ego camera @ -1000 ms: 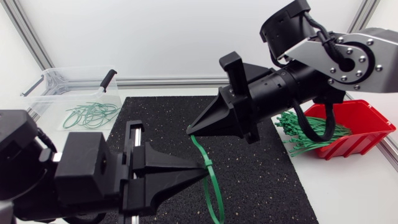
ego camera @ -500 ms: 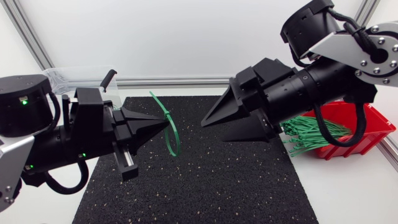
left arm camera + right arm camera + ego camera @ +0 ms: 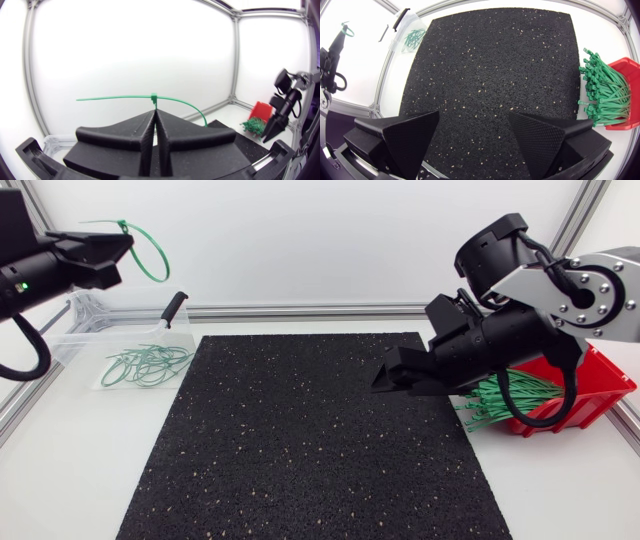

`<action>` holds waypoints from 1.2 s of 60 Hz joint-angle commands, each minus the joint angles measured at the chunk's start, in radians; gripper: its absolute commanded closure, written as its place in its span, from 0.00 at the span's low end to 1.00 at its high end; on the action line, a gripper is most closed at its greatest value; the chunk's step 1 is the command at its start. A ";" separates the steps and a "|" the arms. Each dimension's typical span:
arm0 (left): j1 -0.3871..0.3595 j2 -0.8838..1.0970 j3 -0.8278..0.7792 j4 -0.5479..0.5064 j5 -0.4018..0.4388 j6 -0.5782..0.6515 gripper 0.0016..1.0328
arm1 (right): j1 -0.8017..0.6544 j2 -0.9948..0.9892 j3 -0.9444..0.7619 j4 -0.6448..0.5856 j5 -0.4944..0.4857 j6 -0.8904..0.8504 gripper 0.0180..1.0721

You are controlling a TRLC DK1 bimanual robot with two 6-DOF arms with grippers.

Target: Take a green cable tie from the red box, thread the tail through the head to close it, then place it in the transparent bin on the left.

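Bin (image 3: 62, 332) left of mat (image 3: 310, 430), box (image 3: 592, 383) right

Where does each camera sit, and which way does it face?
Head view: fixed overhead, looking down on the black mat; both arms show.
Left wrist view: on the left arm, looking across the table; left claw shut on the cable tie.
Right wrist view: on the right arm, looking down at the mat; open right claw.
Shared: all show the red box.
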 commanded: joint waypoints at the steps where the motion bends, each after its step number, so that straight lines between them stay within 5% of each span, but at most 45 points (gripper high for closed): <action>1: 0.094 0.077 0.142 -0.039 -0.008 -0.053 0.97 | -0.002 -0.034 -0.037 0.008 0.022 -0.025 0.03; 14: 0.226 0.382 0.530 -0.373 -0.037 -0.055 0.96 | -0.012 -0.114 -0.073 -0.009 0.040 -0.033 0.03; 25: 0.239 0.606 0.743 -0.599 -0.111 -0.035 0.94 | -0.014 -0.171 -0.106 -0.023 0.041 -0.033 0.03; 39: 0.224 0.893 0.959 -0.864 -0.310 -0.023 0.93 | -0.012 -0.221 -0.137 -0.043 0.048 -0.028 0.03; 45: 0.219 1.023 1.050 -1.015 -0.342 -0.015 0.79 | -0.005 -0.240 -0.146 -0.044 0.058 -0.025 0.03; 49: 0.212 1.068 1.073 -1.077 -0.378 -0.010 0.46 | 0.014 -0.254 -0.148 -0.047 0.078 -0.019 0.03; 58: 0.203 1.034 1.062 -1.102 -0.408 -0.015 0.06 | 0.044 -0.281 -0.142 -0.060 0.109 -0.007 0.03; 72: 0.189 0.884 1.016 -1.125 -0.407 -0.026 0.04 | 0.052 -0.329 -0.146 -0.060 0.158 -0.014 0.03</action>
